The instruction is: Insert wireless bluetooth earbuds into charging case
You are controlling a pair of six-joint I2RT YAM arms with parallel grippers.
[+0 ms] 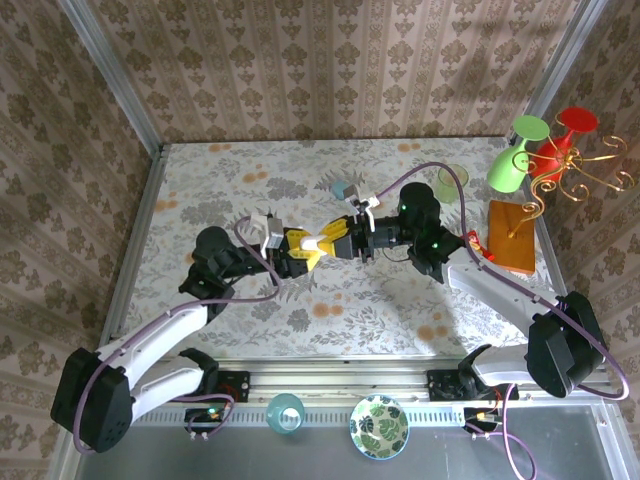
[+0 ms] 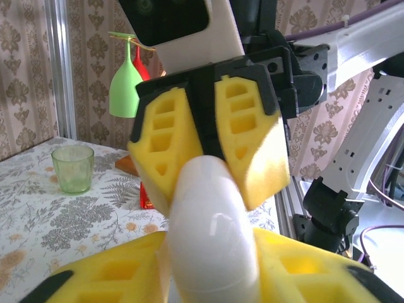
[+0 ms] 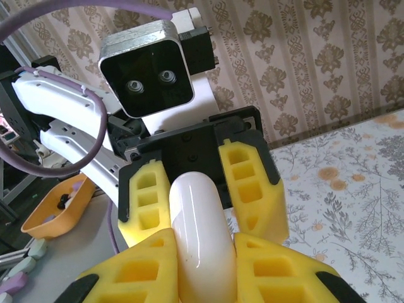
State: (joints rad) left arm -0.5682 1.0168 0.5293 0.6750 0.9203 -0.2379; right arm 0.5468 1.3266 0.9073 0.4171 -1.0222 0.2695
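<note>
Now the left tool [image 2: 211, 274] and right tool [image 3: 202, 271] both squeeze the white case [image 3: 196, 227] above the tabletop [image 1: 200, 180]. It looks closed, so opening it and adding earbuds seem left.

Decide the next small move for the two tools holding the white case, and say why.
Probably swing the charging case open: the left tool and right tool both clamp it from opposite ends above the table, and it looks shut, so nothing can go in.
</note>
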